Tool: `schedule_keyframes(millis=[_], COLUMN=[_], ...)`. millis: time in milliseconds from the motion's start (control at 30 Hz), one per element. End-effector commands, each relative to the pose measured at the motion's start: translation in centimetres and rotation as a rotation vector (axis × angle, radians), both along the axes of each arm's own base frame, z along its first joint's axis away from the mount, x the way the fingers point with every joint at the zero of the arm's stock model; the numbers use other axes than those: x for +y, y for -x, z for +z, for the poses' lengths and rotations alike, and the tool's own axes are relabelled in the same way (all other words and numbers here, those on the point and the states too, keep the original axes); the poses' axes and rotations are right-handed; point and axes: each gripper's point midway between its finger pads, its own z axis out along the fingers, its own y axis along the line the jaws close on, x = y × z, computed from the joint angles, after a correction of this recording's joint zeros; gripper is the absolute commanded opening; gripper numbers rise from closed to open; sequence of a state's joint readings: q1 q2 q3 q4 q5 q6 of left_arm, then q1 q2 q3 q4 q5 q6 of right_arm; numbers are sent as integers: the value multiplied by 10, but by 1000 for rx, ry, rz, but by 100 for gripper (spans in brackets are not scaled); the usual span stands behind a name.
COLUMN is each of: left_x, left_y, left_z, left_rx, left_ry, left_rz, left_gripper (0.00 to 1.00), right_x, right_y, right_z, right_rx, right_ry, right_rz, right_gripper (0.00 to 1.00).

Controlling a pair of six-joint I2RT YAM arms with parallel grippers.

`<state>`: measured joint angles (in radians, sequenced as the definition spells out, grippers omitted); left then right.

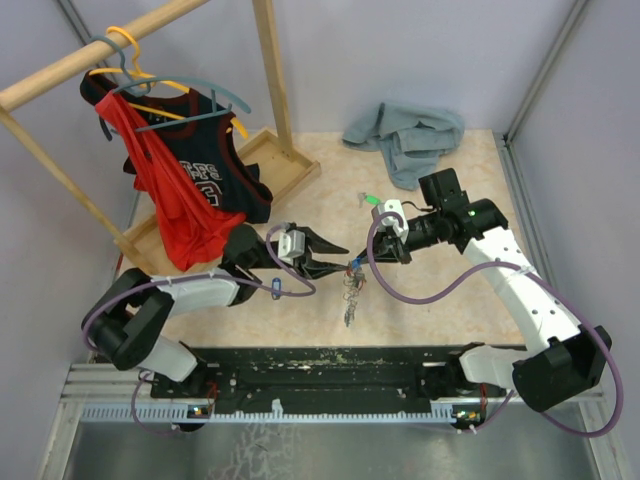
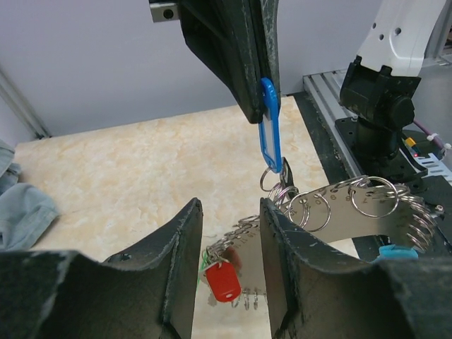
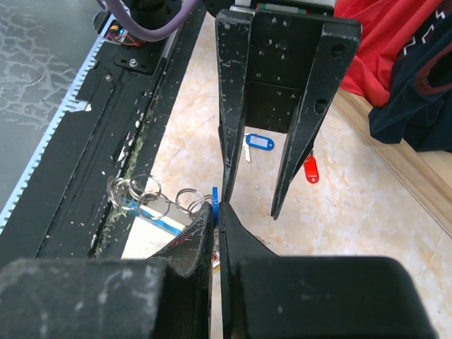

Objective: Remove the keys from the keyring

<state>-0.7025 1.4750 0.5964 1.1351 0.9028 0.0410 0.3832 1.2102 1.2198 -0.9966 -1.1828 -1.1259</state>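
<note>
Jaws of the right gripper [image 2: 256,106] clamp the blue tag [image 2: 269,131]; the keyring [image 2: 346,208] hangs just below the tag, apparently off the desk [image 2: 127,176]. The jaws of the left gripper [image 2: 227,208] stand apart under the tag. Light, slippery and jangly, the keyring wants pinching at one of its stiff keys [image 1: 348,305].

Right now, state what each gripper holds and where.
The right gripper pinches the flat blue plastic key tag by its top end; the open left gripper holds nothing.
</note>
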Motion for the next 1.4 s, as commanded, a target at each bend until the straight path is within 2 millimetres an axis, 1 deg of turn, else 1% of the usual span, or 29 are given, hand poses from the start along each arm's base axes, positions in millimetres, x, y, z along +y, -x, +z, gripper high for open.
schedule_keyframes(millis=[0,133,300,567,767,1133,1233,1367], left_x=[-6,-9,-9,-4,-3,-4,-3,-5], left_y=[-1,-2,1,14,22,22,24,26], left_z=[4,0,1,3,0,-2,-3,-3], left_rx=[-15,-8,-12,-37,-38,-12,7,27], left_ry=[16,11,14,21,10,-5,-7,-6], left_rz=[-16,-21,-40,-84,-122,-139,-141,-134], left_gripper=[44,45,45,46,46,47,46,42], right_x=[6,6,6,5,5,5,5,5], right_y=[4,5,5,3,2,1,1,1], right_z=[34,34,33,33,33,33,33,33], right_rx=[-75,-72,-75,-86,-83,-82,-83,-84], right_ry=[-93,-95,-94,-83,-79,-80,-80,-82], right_rz=[51,54,55,44,38,38,37,39], right_gripper=[0,0,0,0,0,0,0,0])
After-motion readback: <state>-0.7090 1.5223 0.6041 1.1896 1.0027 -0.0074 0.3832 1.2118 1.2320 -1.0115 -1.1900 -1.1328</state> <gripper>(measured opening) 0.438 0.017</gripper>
